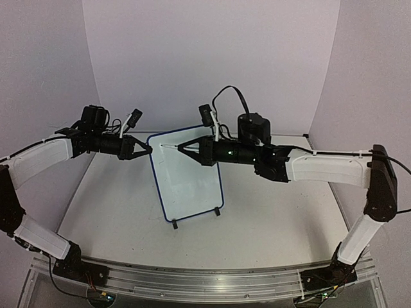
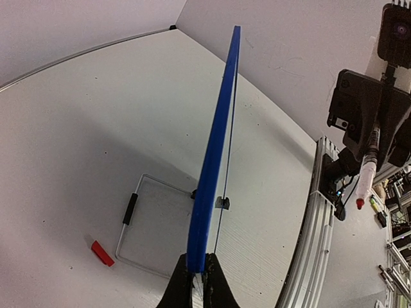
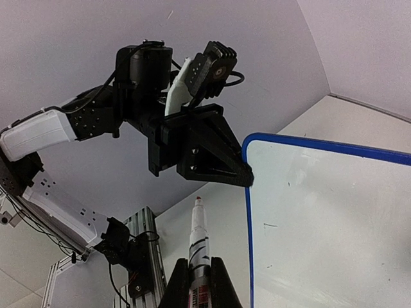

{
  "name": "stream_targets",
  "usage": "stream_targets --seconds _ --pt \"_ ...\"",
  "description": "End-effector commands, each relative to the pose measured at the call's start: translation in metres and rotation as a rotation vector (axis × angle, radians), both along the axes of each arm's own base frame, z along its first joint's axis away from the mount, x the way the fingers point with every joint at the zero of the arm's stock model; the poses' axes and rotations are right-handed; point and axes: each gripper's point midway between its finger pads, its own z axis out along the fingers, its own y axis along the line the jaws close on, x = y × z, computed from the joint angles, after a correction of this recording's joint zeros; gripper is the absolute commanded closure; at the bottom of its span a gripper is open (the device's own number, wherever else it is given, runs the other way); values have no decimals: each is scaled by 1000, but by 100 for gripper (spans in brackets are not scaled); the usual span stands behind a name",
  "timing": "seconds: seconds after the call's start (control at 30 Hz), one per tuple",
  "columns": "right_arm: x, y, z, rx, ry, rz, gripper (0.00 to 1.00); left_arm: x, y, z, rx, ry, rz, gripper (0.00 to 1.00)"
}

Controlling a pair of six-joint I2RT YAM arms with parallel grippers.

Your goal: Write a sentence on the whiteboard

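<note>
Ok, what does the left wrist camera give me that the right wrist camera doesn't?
Left wrist only: the whiteboard edge-on, plus a small red piece and a wire frame lying on the table. Right wrist only: the board's white writing face, no words on the part in view, and the left gripper from outside, clamped on the board's corner. Both: the blue-framed board, held by the left gripper, and the marker in the right gripper.
</note>
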Motion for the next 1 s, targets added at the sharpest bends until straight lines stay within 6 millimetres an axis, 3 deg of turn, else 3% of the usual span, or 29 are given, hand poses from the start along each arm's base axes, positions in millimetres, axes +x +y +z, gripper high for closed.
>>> stream_targets --seconds 0.0,0.27,0.97 --pt "11 13 10 6 -43 -11 100 -1 6 -12 62 -21 19 100" --pt "24 26 -5 -20 -31 -30 100 -2 5 -10 59 -25 14 100" --pt "55 37 -1 -5 -33 -82 100 -4 5 -7 57 -33 6 100"
